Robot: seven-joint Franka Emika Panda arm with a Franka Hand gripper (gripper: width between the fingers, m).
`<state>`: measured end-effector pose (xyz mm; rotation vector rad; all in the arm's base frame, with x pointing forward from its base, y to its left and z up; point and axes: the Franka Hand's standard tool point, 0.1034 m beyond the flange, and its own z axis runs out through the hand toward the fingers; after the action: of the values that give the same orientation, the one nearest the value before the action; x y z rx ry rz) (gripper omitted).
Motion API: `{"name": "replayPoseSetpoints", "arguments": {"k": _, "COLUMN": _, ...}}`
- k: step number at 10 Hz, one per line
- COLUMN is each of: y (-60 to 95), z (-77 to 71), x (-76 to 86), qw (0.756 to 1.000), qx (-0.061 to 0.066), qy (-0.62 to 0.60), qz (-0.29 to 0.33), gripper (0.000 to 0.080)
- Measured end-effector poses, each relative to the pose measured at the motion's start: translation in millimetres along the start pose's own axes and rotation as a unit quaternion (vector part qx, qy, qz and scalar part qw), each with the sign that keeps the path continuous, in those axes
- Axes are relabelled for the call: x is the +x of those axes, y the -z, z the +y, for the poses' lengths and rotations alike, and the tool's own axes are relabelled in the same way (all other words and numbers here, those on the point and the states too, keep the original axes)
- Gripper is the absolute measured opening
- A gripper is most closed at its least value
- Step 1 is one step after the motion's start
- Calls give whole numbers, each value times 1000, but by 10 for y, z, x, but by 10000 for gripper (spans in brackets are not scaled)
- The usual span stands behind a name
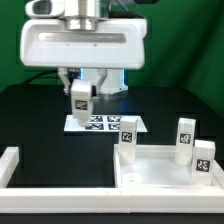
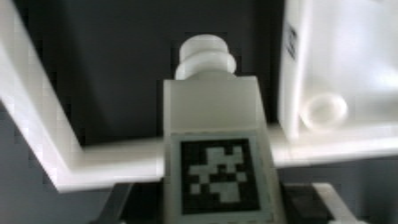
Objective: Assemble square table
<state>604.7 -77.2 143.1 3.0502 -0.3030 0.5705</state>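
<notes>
Above the desk | claw grips 1 tagged leg | tabletop carries 3 legs | advice: keep peg upright, centre over free socket, lower slowly, then twist.

Tagged leg fills the view, peg end pointing away, over dark table; white slab with a round socket beside it.

Claw raised, clamping leg
</notes>
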Motion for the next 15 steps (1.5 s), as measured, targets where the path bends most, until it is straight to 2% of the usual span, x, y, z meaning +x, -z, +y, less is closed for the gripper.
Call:
{"name": "replayPoseSetpoints", "arguments": {"k": 1, "y": -118, "z": -186, "x": 35, "qw": 999, "qx": -1, "qy": -24, "qz": 25, "gripper": 290}}
{"name": "replayPoseSetpoints", "arguments": {"k": 3, "y": -280, "z": -802, "x": 167, "qw": 994, "qx": 13, "qy": -96, "qz": 59, "gripper": 290}}
{"name": "replayPoseSetpoints", "arguments": {"k": 4, "y": -261, "z": -859, "x": 217, "qw": 992, "qx": 7, "qy": -85, "qz": 93, "gripper": 290}}
{"name": "replayPoseSetpoints", "arguments": {"k": 5, "y": -282, "z": -815, "x": 176, "qw": 990, "qx": 0, "qy": -81, "qz": 115, "gripper": 290}}
{"name": "replayPoseSetpoints", "arguments": {"k": 7, "y": -302, "z": -824, "x": 164, "qw": 991, "qx": 1, "qy": -82, "qz": 103, "gripper": 290}}
{"name": "replayPoseSetpoints", "arguments": {"k": 8, "y": -308, "z": -782, "x": 154, "qw": 991, "qx": -4, "qy": -71, "qz": 113, "gripper": 290}}
{"name": "replayPoseSetpoints", "arguments": {"k": 9, "y": -352, "z": -703, "x": 103, "qw": 989, "qx": -14, "qy": -59, "qz": 131, "gripper": 290}}
{"name": "replayPoseSetpoints", "arguments": {"k": 10, "y": -439, "z": -776, "x": 56, "qw": 990, "qx": -14, "qy": -59, "qz": 128, "gripper": 290}}
{"name": "replayPoseSetpoints", "arguments": {"k": 11, "y": -488, "z": -849, "x": 90, "qw": 990, "qx": -15, "qy": -55, "qz": 131, "gripper": 290}}
{"name": "replayPoseSetpoints", "arguments": {"k": 13, "y": -564, "z": -835, "x": 205, "qw": 989, "qx": -18, "qy": -53, "qz": 140, "gripper": 290}}
{"name": "replayPoseSetpoints", "arguments": {"k": 15, "y": -582, "z": -866, "x": 239, "qw": 989, "qx": -17, "qy": -51, "qz": 141, "gripper": 290}}
